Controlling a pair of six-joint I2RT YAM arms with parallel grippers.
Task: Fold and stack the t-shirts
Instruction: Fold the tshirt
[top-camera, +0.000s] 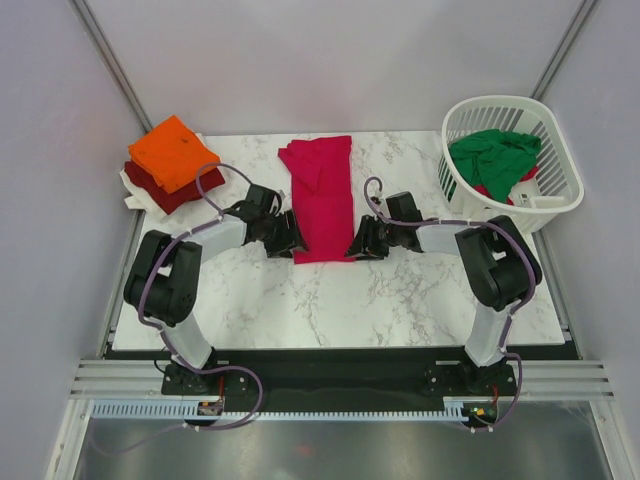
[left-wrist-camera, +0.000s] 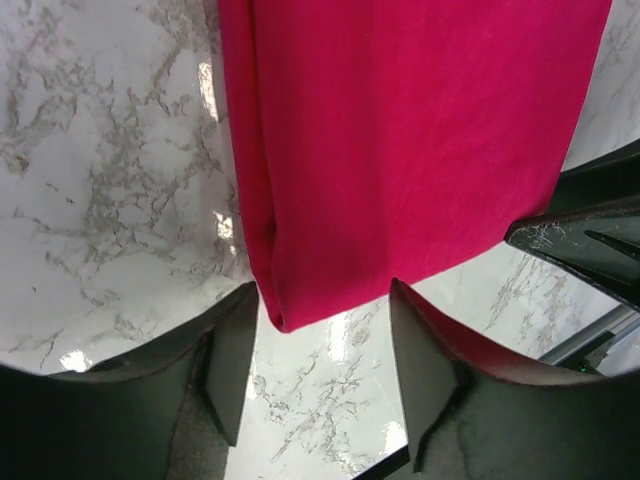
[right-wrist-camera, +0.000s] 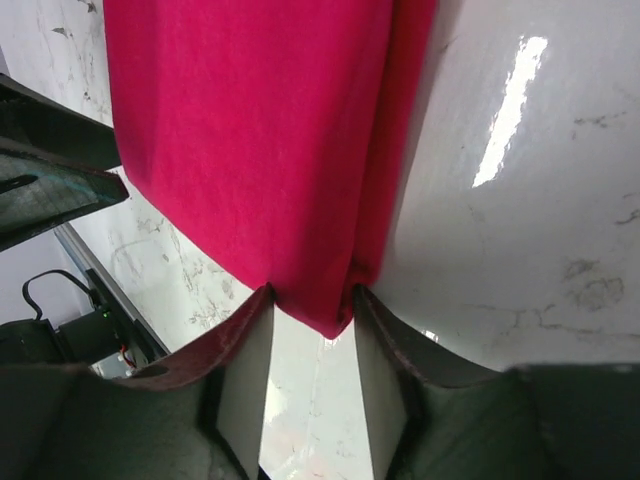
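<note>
Left gripper (left-wrist-camera: 322, 298) and right gripper (right-wrist-camera: 313, 295) — jaws apart — each astride a near corner of the crimson t-shirt (top-camera: 322, 195)

This is looking like a robotics lab test cell, not a home. Plain pale panels (top-camera: 330, 60) on metal struts (top-camera: 110, 62) are enclosing a marble-patterned table (top-camera: 330, 310). A cabled left arm (top-camera: 165, 280) and right arm (top-camera: 500, 270) are standing by aluminium rails (top-camera: 110, 380) at its near edge.
</note>
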